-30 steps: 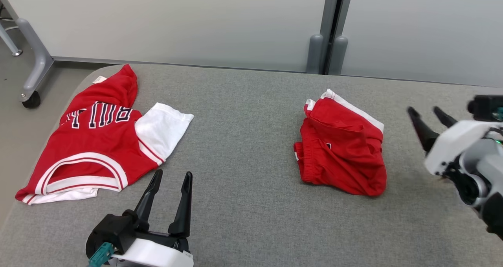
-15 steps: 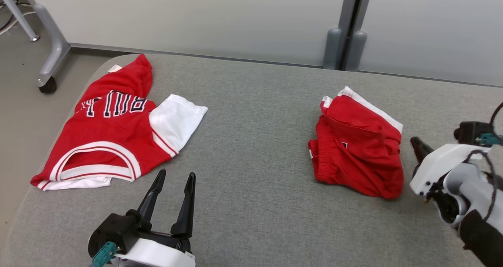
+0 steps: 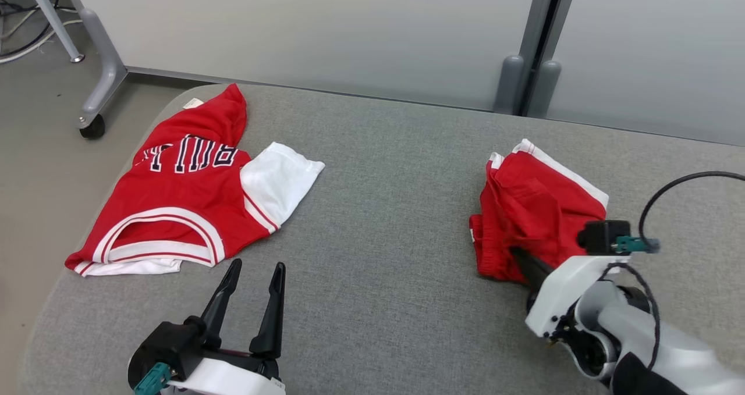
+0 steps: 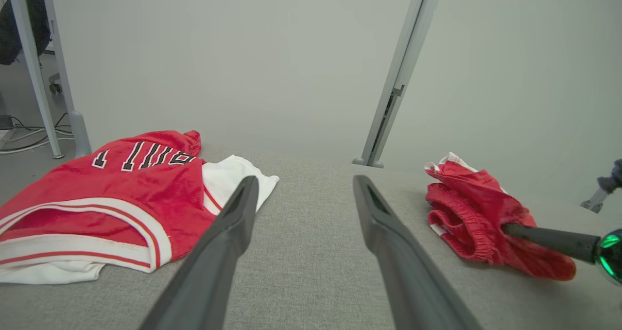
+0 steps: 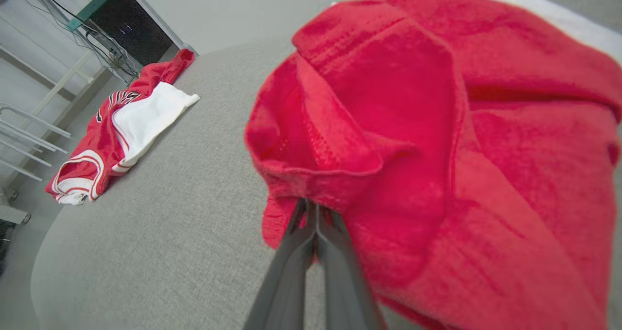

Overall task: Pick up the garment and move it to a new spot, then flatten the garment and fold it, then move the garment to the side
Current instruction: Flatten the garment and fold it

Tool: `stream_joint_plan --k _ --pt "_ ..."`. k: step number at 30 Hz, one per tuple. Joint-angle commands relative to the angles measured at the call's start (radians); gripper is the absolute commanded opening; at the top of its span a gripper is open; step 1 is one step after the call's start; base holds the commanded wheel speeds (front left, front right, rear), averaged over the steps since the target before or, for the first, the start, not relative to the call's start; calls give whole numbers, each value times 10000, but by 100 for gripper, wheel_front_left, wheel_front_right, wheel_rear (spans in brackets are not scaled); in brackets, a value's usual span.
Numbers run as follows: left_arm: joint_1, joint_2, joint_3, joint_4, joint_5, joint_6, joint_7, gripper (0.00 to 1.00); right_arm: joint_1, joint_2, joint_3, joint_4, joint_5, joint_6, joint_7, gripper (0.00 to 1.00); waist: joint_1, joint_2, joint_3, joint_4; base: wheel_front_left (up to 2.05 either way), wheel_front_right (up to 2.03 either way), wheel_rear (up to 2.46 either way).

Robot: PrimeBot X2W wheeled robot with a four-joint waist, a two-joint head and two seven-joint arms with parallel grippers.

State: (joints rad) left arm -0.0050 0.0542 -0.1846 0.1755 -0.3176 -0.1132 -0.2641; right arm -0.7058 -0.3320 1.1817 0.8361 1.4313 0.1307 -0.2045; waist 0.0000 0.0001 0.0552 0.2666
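While a fold at the near edge of the red shorts [image 3: 538,206] is bunched over its fingertips, the right gripper [image 5: 315,212] is seen pressed together, and the cloth appears to be pinched between the two fingers. The shorts are found crumpled in a heap on the right part of the grey table [image 3: 378,302], resting on the surface and not yet lifted. The left gripper [image 3: 256,264] is held spread and empty, low over the table's near edge, well apart from the shorts. A red jersey [image 3: 180,203] is laid out at the far left of the table, touched by neither gripper. Progress is judged early: only the grasp for the first pick-up is made. Lifting, carrying to a new spot, flattening, folding and setting aside are all left to be done. Since only one edge of the heap is taken, some trailing and unfurling of the cloth is to be expected on the lift.
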Motion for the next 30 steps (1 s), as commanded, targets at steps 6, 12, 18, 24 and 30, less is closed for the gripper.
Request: stream_joint_plan --k 6,12,18,24,30 --pt "111 14 -9 -11 19 19 -4 100 246 356 531 -1156 -672 2 -297 0 0 -1 -159 -393 0 0 0" --pt "103 10 28 -26 64 33 -4 100 -162 22 404 -1770 -960 2 -482 0 0 -1 -156 -551 0 0 0" --pt "27 -5 -92 -90 11 2 -4 100 -559 -1081 -517 -1813 -995 2 -605 0 0 -1 41 -379 0 0 0" --pt "-162 -10 -83 -98 -45 -26 -4 100 -922 -1764 -989 -1480 -719 2 -382 0 0 -1 426 -151 0 0 0" --pt "-504 -11 -153 -54 -121 -63 -4 100 -1438 -1946 -1404 -939 307 2 889 0 0 -1 979 201 0 0 0"
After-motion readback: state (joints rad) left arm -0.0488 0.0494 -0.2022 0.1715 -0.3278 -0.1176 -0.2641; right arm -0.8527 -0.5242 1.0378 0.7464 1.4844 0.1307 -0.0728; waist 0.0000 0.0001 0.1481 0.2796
